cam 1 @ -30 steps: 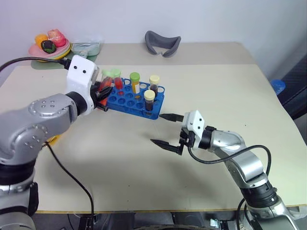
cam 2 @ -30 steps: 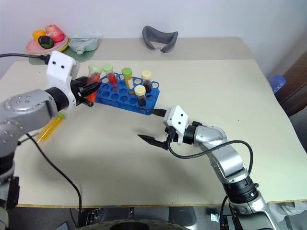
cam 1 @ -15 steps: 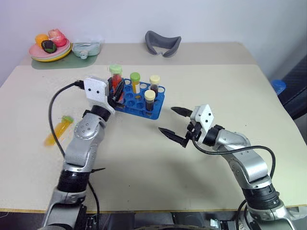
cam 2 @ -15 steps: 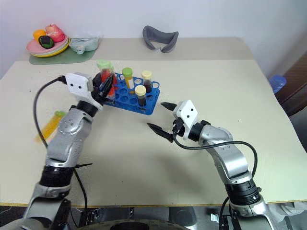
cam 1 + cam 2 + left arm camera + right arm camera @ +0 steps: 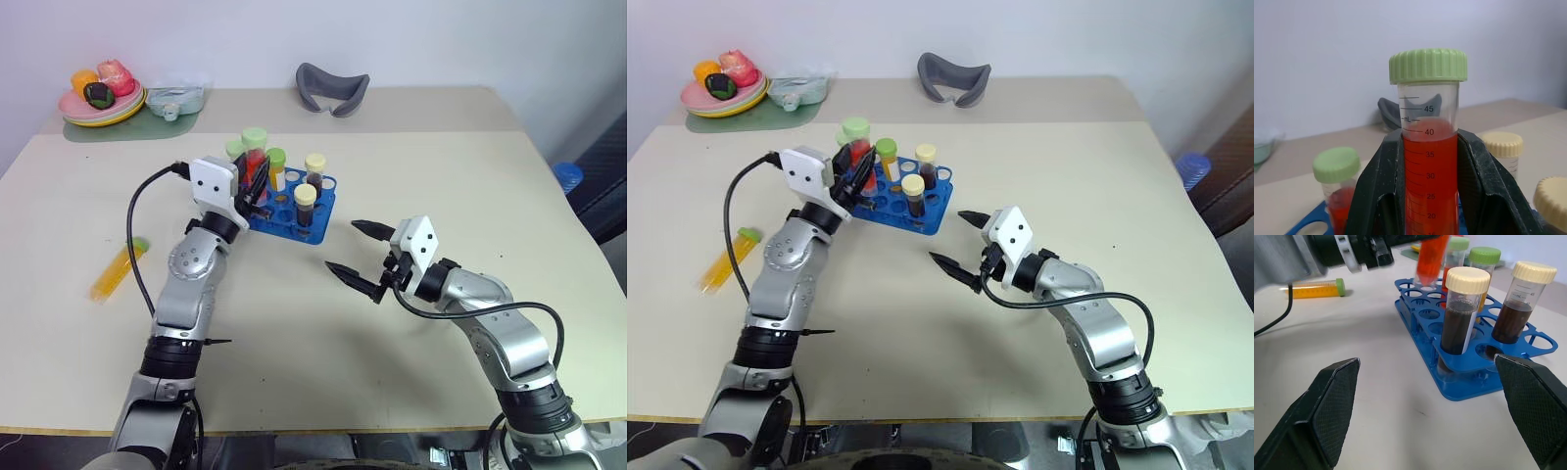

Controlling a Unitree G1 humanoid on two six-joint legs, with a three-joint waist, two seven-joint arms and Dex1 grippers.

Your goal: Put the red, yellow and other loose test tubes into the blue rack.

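My left gripper (image 5: 253, 178) is shut on a red test tube (image 5: 1429, 161) with a pale green cap (image 5: 255, 136). It holds the tube nearly upright over the left end of the blue rack (image 5: 285, 208), with the tube's lower end above the holes. The rack holds another red tube (image 5: 1337, 196), an orange-yellow one with a green cap (image 5: 276, 164) and two dark brown ones with cream caps (image 5: 1464, 313). A loose yellow tube (image 5: 117, 272) lies on the table far to the left. My right gripper (image 5: 343, 247) hangs open to the right of the rack, holding nothing.
At the back left stand a plate of toy food (image 5: 98, 98) and a pale green dish (image 5: 176, 99). A grey curved object (image 5: 333, 86) lies at the back centre. A black cable (image 5: 142, 225) loops beside my left arm.
My left arm has swung in from the left. The red tube, tilted beside the rack's left end before, now stands upright over it. My right gripper shifted slightly right, still open.
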